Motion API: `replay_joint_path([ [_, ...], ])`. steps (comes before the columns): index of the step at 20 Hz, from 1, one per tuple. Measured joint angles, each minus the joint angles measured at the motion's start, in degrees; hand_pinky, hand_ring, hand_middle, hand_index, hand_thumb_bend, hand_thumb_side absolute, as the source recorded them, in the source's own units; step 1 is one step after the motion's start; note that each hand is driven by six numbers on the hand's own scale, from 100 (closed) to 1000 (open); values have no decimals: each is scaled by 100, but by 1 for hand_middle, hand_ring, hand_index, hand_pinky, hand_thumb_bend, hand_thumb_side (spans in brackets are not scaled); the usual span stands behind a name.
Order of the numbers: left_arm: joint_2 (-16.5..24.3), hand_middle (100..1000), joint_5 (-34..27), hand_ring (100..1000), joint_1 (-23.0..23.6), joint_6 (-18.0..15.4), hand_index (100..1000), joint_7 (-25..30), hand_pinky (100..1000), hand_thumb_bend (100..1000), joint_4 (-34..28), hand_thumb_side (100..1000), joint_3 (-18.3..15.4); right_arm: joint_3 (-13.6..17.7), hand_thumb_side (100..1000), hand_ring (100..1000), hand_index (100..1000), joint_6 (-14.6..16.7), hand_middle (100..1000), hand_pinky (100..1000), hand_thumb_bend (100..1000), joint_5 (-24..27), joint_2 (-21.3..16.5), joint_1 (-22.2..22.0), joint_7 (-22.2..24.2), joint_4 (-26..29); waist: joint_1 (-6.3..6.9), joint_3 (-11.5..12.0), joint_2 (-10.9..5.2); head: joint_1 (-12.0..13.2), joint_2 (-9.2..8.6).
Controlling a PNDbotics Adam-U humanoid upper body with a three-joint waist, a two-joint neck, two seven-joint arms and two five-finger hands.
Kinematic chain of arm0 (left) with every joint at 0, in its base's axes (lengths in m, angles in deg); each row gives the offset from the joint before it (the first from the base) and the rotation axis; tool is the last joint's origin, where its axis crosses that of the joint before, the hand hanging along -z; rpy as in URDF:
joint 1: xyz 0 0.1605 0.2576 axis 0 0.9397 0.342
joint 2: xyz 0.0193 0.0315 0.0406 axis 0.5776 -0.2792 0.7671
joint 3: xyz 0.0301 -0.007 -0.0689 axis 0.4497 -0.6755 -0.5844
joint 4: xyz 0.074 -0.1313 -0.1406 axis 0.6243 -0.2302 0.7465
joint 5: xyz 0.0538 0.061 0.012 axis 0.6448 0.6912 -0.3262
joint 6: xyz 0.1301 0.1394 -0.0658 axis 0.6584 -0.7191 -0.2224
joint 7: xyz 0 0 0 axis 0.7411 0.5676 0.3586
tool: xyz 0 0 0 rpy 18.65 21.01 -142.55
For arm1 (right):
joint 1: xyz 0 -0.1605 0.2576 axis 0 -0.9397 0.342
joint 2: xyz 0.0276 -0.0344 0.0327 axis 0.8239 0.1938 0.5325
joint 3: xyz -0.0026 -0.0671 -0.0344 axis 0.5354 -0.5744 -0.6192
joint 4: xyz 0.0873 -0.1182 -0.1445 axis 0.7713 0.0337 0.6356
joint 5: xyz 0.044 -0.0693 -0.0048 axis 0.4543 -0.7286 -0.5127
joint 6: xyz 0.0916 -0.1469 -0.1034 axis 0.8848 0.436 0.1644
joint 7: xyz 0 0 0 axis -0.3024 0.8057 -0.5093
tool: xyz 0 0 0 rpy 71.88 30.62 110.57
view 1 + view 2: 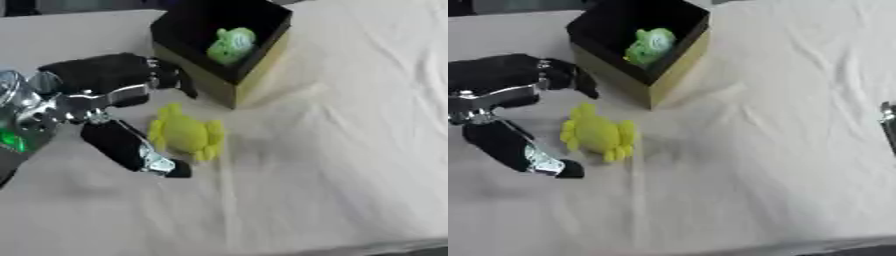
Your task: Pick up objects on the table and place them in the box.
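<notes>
A yellow soft toy (185, 132) with short stubby limbs lies on the white cloth, just in front of the box. The box (229, 72) is tan outside and black inside, and a green soft toy (231, 44) lies in it. My left hand (105, 82) hovers to the left of the yellow toy, open, with its fingers (171, 77) reaching toward the box's near corner and its thumb (131, 147) stretched below the toy's left side. The toy sits in the gap between them, untouched as far as I can see. A sliver of my right hand (887, 122) shows at the right edge.
The white cloth (350, 150) is wrinkled and covers the whole table. A dark strip runs along the table's near edge at the bottom right.
</notes>
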Motion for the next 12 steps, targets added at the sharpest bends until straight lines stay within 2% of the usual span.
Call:
replay_joint_path([
  [4,-94,846,130,872,-6,130,858,137,781,495,0,444,51,-1,1000,708,798,0,686,842,100,2,1,2,0,0,0,-16,11,-1,-1],
  [6,-137,854,222,873,-4,213,863,179,784,462,2,404,69,-1,1000,707,798,1,685,842,100,2,2,3,0,0,-1,-37,31,-1,-3],
  [12,-266,863,529,876,7,263,871,175,792,437,152,421,106,-2,1000,706,797,1,685,842,100,4,7,3,0,0,-3,-54,75,0,-6],
])
